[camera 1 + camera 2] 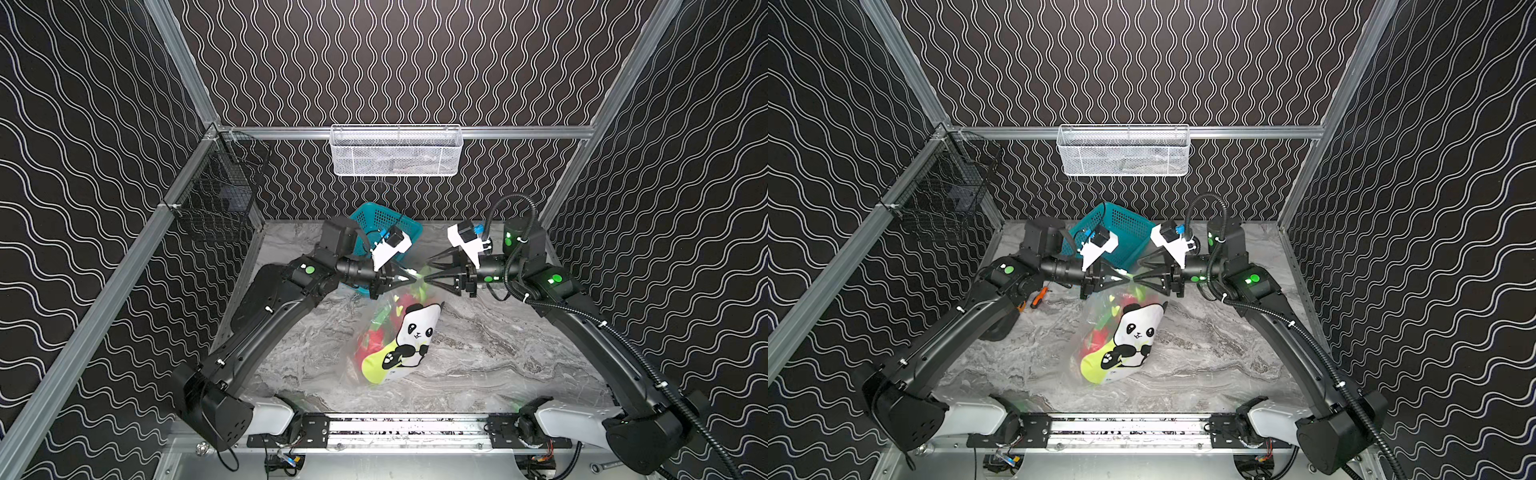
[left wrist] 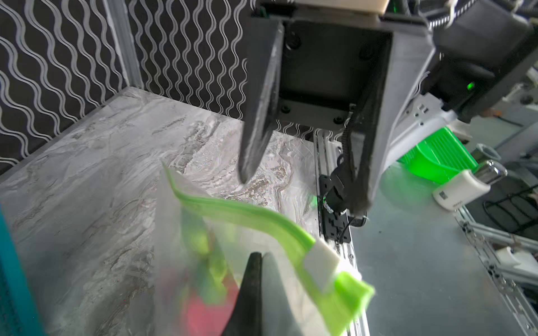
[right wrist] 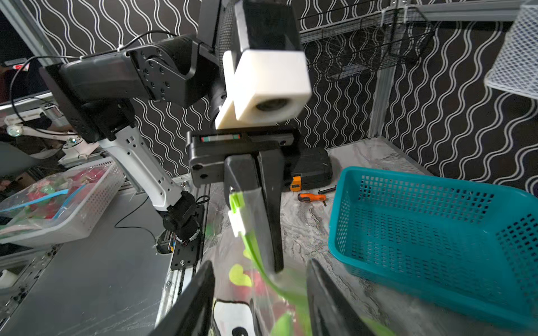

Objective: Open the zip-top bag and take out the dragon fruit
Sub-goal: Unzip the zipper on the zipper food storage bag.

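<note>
While the surface [image 1: 498, 353] bears the zip-top bag [image 1: 415, 332], dragon fruit [image 1: 370, 338] inside, my left tool [image 1: 409, 277] is clamped on its top edge to keep the mouth up; right tool [image 1: 429, 271], jaws apart, straddles the zip strip [image 2: 247, 213], prob. for a counter-pull.

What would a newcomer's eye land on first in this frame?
The clear panda-print bag in the middle of the marble table, held up at its green zip edge by the shut left gripper, with red dragon fruit showing through it. Facing it, the right gripper is open, its jaws on either side of the same green edge. A teal basket sits behind them near the back wall.
</note>
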Tool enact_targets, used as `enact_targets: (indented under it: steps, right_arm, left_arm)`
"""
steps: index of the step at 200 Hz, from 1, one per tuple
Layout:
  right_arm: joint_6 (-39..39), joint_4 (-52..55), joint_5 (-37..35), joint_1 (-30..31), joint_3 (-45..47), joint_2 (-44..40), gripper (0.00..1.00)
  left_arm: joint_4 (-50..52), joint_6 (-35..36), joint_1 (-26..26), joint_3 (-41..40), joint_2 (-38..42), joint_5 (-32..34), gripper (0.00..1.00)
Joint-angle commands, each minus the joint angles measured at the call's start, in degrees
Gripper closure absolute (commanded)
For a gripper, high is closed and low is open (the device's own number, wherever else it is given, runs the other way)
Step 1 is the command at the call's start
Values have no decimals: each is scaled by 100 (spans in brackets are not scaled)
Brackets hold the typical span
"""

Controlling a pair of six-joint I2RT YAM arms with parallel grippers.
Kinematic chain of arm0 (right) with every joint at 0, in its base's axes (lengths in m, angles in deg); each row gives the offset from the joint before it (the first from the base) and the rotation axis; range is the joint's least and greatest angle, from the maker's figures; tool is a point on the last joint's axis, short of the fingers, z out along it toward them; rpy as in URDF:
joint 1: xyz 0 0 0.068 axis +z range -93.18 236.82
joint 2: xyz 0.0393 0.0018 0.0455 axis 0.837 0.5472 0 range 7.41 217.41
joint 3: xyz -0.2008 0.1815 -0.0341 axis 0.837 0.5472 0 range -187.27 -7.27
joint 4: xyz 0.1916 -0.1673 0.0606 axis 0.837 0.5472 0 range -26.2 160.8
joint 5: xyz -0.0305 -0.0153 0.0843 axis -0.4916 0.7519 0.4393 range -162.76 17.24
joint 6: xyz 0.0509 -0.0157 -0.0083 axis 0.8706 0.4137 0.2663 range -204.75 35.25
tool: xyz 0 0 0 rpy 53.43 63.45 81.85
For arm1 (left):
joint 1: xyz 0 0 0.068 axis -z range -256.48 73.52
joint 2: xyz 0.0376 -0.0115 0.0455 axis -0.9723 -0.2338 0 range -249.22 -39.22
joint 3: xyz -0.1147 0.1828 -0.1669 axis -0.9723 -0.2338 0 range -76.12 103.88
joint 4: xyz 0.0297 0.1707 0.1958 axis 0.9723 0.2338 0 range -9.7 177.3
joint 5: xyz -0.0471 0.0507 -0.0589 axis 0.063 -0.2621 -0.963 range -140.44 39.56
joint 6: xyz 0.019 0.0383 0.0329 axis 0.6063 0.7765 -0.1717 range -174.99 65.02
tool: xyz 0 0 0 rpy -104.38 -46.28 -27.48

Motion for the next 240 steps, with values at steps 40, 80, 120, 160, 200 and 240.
enact_targets:
  steps: [40,80,120,160,200,240]
  right_arm:
    - [-1015,435,-161,116,-347,217,50]
    - [-1051,669,-217,198,-297,-76,57]
    - [-1063,617,-501,315,141,-485,58]
    - [-1170,548,-805,551,326,-455,60]
    - [-987,178,-1042,672,346,-411,67]
    - [-956,-33,-1316,683,399,-407,72]
  left_arm:
    - [395,651,277,92,-78,169,100]
    - [383,588,277,148,-120,291,100]
    - [191,338,272,144,-127,233,100]
    - [250,331,285,210,-99,238,100]
    - [305,328,285,197,-58,286,100]
    - [364,345,301,215,-56,282,100]
